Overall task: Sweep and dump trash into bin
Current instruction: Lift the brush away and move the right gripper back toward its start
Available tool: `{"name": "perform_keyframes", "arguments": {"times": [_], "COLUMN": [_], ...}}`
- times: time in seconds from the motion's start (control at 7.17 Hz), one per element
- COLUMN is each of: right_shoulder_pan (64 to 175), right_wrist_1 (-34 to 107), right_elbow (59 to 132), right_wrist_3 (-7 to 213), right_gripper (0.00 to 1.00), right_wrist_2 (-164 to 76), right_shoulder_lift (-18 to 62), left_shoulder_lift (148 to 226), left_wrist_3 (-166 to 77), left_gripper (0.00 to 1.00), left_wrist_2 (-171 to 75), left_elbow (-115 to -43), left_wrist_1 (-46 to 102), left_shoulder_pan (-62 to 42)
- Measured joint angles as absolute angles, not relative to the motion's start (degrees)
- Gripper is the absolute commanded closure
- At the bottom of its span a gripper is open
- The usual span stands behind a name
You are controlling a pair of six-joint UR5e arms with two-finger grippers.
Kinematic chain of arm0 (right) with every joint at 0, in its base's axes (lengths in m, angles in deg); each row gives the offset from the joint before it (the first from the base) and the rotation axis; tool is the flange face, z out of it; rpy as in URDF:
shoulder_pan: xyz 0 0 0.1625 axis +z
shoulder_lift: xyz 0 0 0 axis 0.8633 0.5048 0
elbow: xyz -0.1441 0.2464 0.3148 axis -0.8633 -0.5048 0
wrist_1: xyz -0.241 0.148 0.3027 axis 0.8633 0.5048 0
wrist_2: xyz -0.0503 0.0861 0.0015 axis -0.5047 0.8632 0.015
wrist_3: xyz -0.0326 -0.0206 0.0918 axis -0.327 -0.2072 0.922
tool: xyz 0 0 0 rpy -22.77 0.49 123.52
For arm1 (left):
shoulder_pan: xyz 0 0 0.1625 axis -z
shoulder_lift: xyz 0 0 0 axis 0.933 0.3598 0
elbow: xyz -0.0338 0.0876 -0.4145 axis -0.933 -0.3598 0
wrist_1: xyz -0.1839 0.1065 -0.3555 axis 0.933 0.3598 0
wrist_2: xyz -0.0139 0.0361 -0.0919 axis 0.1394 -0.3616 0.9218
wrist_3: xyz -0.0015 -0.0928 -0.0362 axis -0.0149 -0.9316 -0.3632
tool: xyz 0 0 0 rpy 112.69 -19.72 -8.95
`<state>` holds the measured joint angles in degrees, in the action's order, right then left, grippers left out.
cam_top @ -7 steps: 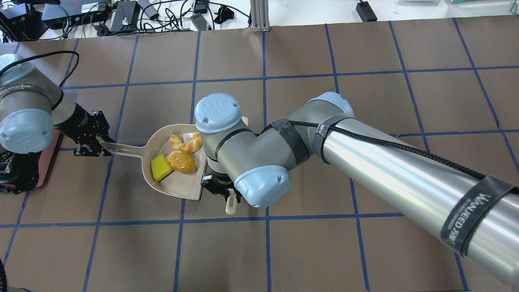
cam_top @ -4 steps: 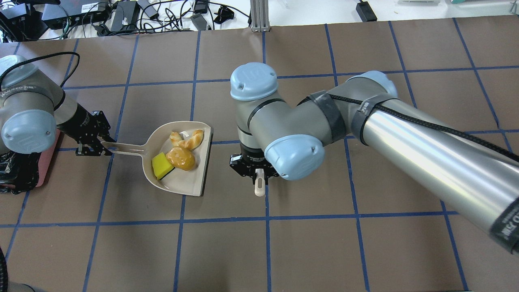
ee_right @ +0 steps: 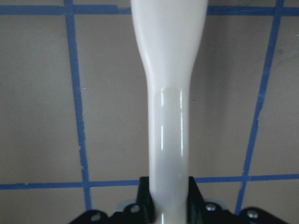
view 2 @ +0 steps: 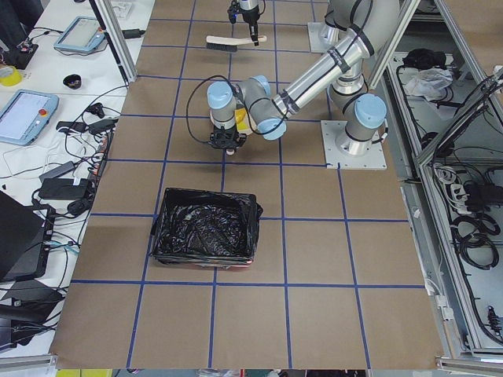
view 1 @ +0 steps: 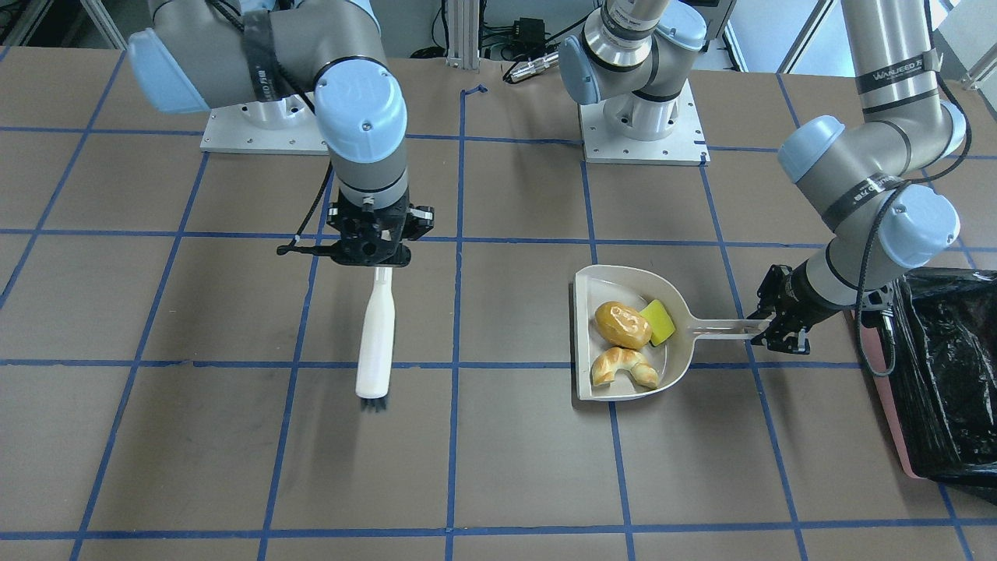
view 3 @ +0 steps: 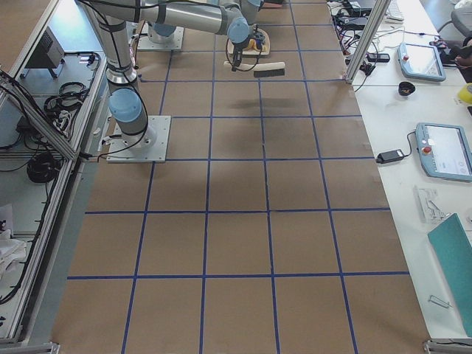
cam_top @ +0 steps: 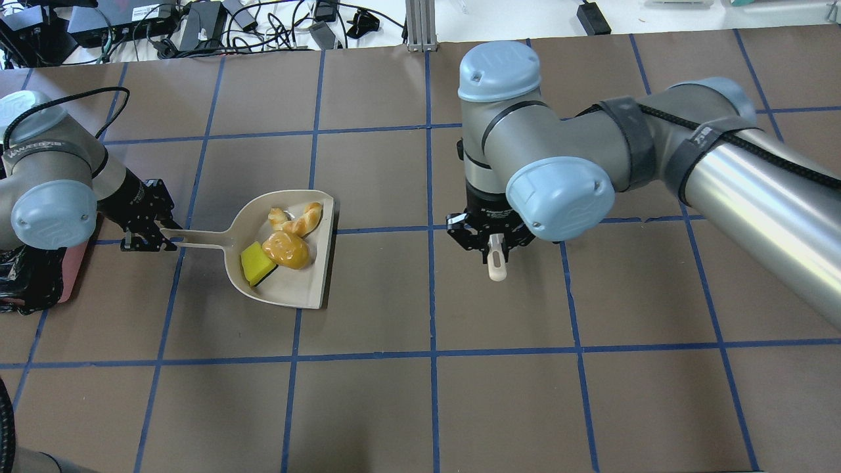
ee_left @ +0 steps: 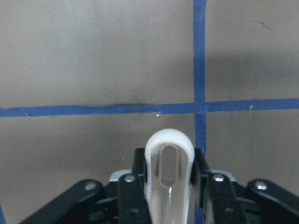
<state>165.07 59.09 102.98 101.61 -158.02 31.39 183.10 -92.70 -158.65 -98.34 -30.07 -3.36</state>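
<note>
A beige dustpan [cam_top: 299,289] rests on the table and carries the trash: a golden roll [cam_top: 287,251], a croissant [cam_top: 299,220] and a yellow sponge piece [cam_top: 253,263]. My left gripper [cam_top: 161,236] is shut on the tip of the dustpan handle [ee_left: 169,154], which also shows in the front view [view 1: 767,327]. The bin [view 1: 946,366], pink with a black bag, stands just to the left of that arm. My right gripper [cam_top: 494,243] is shut on a white brush [view 1: 376,335], held bristles down well to the right of the dustpan.
Brown table paper carries a blue tape grid. Cables and power boxes [cam_top: 197,26] lie along the far edge. The two arm bases [view 1: 642,117] stand on plates at the robot's side. The bin [view 2: 206,236] sits near the table's left end.
My right arm has drawn the brush away from the dustpan mouth, rightward and farther back. The dustpan with its load has shifted slightly; my left gripper still holds its handle.
</note>
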Motion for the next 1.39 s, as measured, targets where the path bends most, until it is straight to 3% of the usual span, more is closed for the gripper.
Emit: {"name": "perform_keyframes", "arguments": {"times": [0.42, 1.12, 1.39], "right_shoulder_pan": [153.2, 139.1, 135.8], "right_wrist_1": [59.0, 62.8, 64.7], "right_elbow": [103.0, 102.5, 102.0], "right_wrist_3": [88.4, 71.1, 69.4], "right_gripper": [1.0, 1.0, 1.0], "right_wrist_2": [-161.3, -164.5, -165.6], "right_shoulder_lift": [31.7, 31.1, 29.4], "left_shoulder_lift": [183.2, 183.9, 184.7], "left_wrist_3": [-93.9, -94.7, -95.6], "left_gripper": [0.58, 0.53, 0.98], "left_wrist_2": [-159.4, -160.3, -160.4], "left_elbow": [-98.1, -98.1, -98.0], "left_wrist_1": [-31.0, -33.1, -34.5], "left_shoulder_pan": [-2.5, -1.8, -1.3]}}
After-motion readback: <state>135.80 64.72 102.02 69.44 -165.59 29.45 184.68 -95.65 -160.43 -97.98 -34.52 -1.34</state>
